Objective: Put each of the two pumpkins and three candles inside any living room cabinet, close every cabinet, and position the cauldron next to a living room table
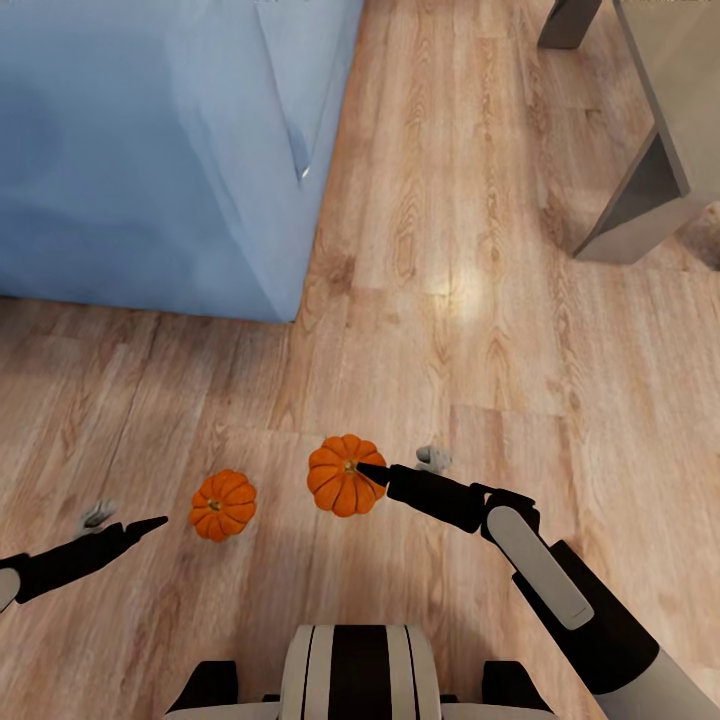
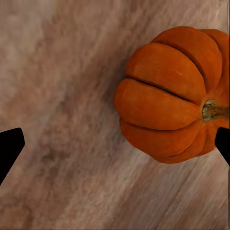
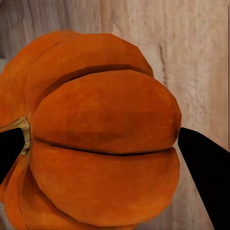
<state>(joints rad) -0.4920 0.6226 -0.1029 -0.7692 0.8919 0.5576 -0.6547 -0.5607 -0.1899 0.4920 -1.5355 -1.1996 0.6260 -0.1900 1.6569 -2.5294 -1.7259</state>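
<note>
Item 1: right pumpkin (image 1: pixel 341 478), on the wooden floor (image 1: pixel 450 300) just ahead of the robot's trunk, at about 12 o'clock. The right gripper (image 1: pixel 370 470) is at it; in the right wrist view the pumpkin (image 3: pixel 96 143) sits between both black fingertips (image 3: pixel 203 167), one by the stem, one at the opposite flank. Jaws spread about as wide as the body; whether they already press it cannot be told.

Item 2: left pumpkin (image 1: pixel 223 505), on the floor at about 11 o'clock, near item 1 but apart. The left gripper (image 1: pixel 150 524) hangs just beside it; the left wrist view puts the pumpkin (image 2: pixel 172 96) toward one fingertip, off centre. Jaws wide open, holding nothing.

Handling (judged): small, probably light, rigid ribbed rind, rounded and apt to roll or squirt out; grip across the widest ribs at mid-height, not the stem.

Item 3: pale stubby things, likely parts of the grippers, one behind the right arm (image 1: pixel 434 458), one by the left arm (image 1: pixel 97 514); too small to confirm.

Clearance: blue upholstered block (image 1: pixel 150 150) at 10 to 11 o'clock, grey furniture leg (image 1: pixel 640 200) at 2 o'clock; open floor between, toward 12 to 1 o'clock.
</note>
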